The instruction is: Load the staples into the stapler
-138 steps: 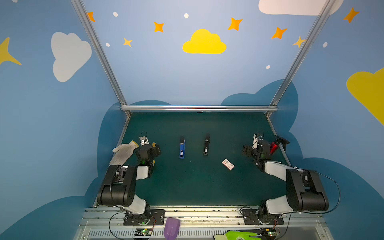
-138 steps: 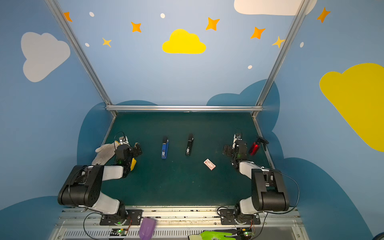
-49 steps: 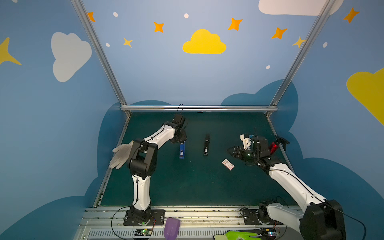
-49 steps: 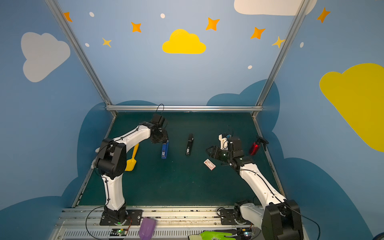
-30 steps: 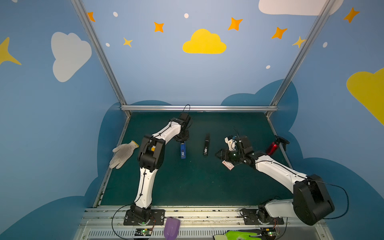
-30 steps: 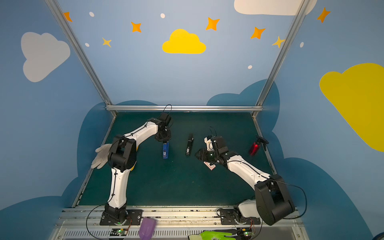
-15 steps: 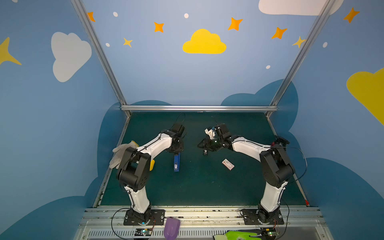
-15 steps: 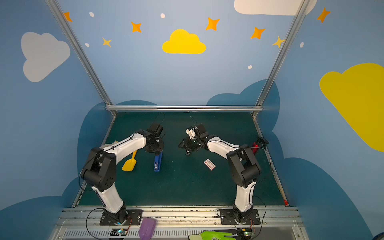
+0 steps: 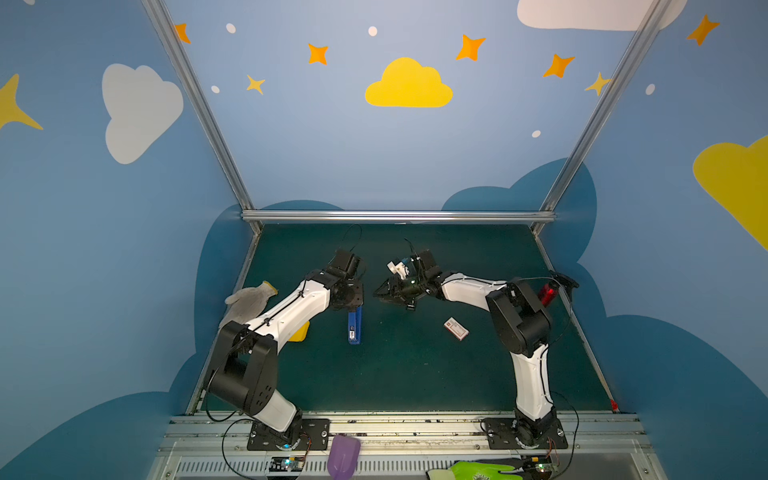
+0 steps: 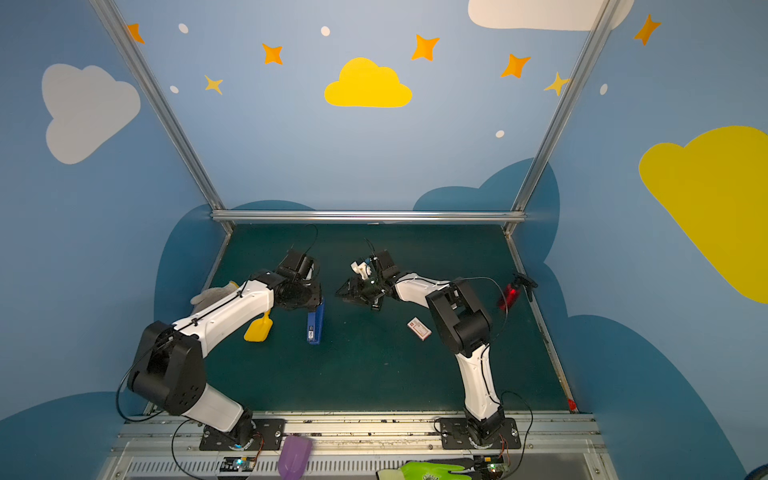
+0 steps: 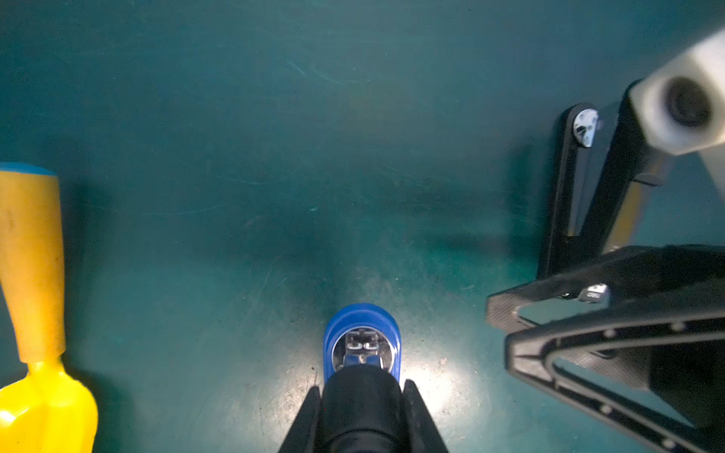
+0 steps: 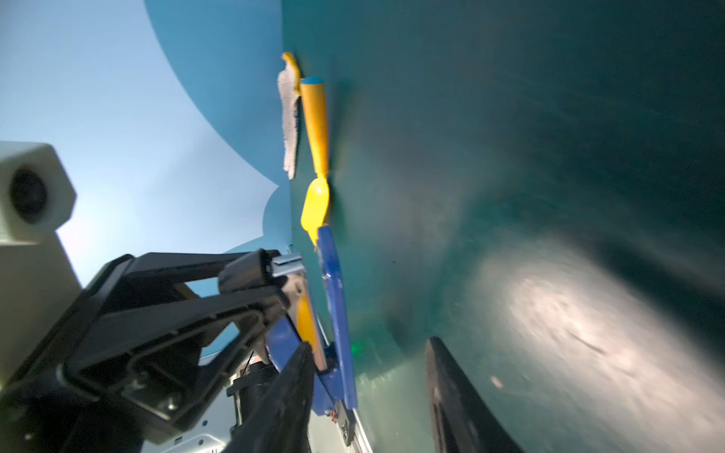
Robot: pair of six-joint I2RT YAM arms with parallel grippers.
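Note:
The blue stapler [image 9: 354,328] [image 10: 315,326] lies left of the mat's middle. My left gripper [image 9: 353,305] [image 11: 361,386] is shut on its black head, above the blue base [image 11: 361,317] with its metal anvil. In the right wrist view the stapler [image 12: 333,282] gapes at an angle and a silver rail sticks out past the left fingers [image 12: 251,270]. My right gripper [image 9: 377,293] [image 12: 368,345] [image 11: 500,329] stands open and empty just right of the stapler, low over the mat. The white staples box [image 9: 456,328] [image 10: 419,328] with a red mark lies shut, so the staples are hidden.
A black stapler [image 11: 569,196] [image 9: 409,307] lies under my right gripper. A yellow scoop [image 10: 257,330] [image 11: 35,274] and a grey glove [image 9: 249,299] lie left of the blue stapler. A red object [image 9: 546,293] sits at the right edge.
Over the last second my left gripper drew the blue stapler toward the front. My right gripper swung from the staples box to the left, over the black stapler.

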